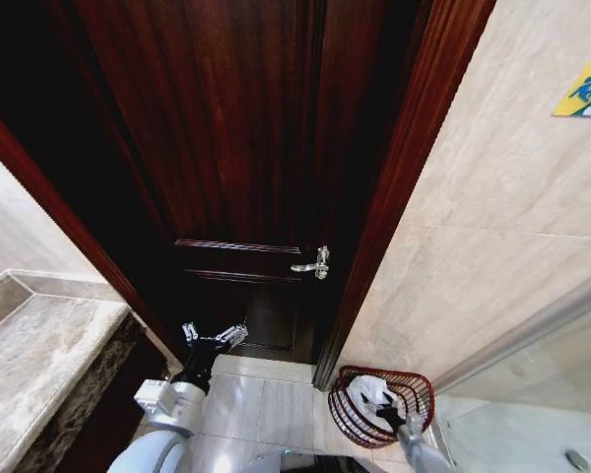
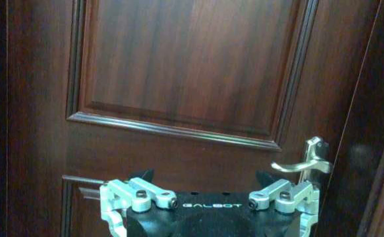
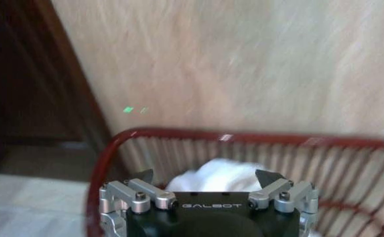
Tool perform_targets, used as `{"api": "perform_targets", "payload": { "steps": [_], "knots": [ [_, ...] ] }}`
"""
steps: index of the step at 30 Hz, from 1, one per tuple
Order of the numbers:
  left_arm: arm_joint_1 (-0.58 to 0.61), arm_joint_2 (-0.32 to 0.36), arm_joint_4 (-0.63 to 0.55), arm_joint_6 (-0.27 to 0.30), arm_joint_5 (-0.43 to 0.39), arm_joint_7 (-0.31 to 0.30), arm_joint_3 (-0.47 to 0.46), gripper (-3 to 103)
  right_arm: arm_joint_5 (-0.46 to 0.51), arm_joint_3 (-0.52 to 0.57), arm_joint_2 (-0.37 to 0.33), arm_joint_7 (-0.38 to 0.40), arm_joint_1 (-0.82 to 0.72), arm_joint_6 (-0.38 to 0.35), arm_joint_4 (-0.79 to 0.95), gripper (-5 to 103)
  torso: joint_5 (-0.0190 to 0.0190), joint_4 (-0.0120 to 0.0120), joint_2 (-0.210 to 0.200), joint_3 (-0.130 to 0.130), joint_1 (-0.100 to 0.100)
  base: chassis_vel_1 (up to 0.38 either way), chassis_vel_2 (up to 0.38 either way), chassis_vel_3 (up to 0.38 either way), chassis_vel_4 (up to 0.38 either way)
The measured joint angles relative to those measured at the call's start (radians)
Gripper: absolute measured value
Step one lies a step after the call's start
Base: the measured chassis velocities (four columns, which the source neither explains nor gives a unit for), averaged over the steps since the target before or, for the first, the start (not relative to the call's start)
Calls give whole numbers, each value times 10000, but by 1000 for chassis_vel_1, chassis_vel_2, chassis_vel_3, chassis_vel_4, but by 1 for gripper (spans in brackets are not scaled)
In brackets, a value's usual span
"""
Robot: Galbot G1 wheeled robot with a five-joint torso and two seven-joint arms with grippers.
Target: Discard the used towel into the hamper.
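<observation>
The crumpled white towel (image 3: 215, 175) is seen inside the round reddish-brown slatted hamper (image 1: 347, 414), below the right gripper (image 3: 205, 178), whose jaws are spread wide and empty; soft, light cloth is judged graspable at any raised fold; the left gripper (image 1: 215, 336) is held wide before the dark wooden door (image 2: 192, 84).

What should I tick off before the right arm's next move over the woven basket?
1. White crumpled towel inside the round reddish-brown slatted hamper: ok.
2. Right gripper open above the towel, not clamped on it: ok.
3. Hamper upright on the tiled floor by the beige wall: ok.
4. Left gripper open, facing the dark wooden door, apart from the hamper: ok.
5. Towel fully free of the fingers: cannot tell.
</observation>
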Motion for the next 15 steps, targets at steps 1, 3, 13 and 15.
{"api": "perform_targets", "payload": {
  "steps": [1,3,13,15],
  "knots": [
    [0,0,0,0,0,0,-1,100,-7,26,15,270,-93,397,80,100,0,1,0,0,0,0,0,0,0],
    [0,0,0,0,0,0,-1,100,-17,53,76,582,-224,966,222,100,-1,0,0,0,0,0,0,0,0],
    [0,1,0,0,0,0,0,100,656,-131,791,1600,-2182,1782,3722,100,-1,0,-1,0,0,0,0,0,0],
    [0,-1,0,0,0,0,0,100,1104,-261,909,1726,-2820,1411,4902,100,1,0,-1,0,-1,0,0,0,0]
  ]
}}
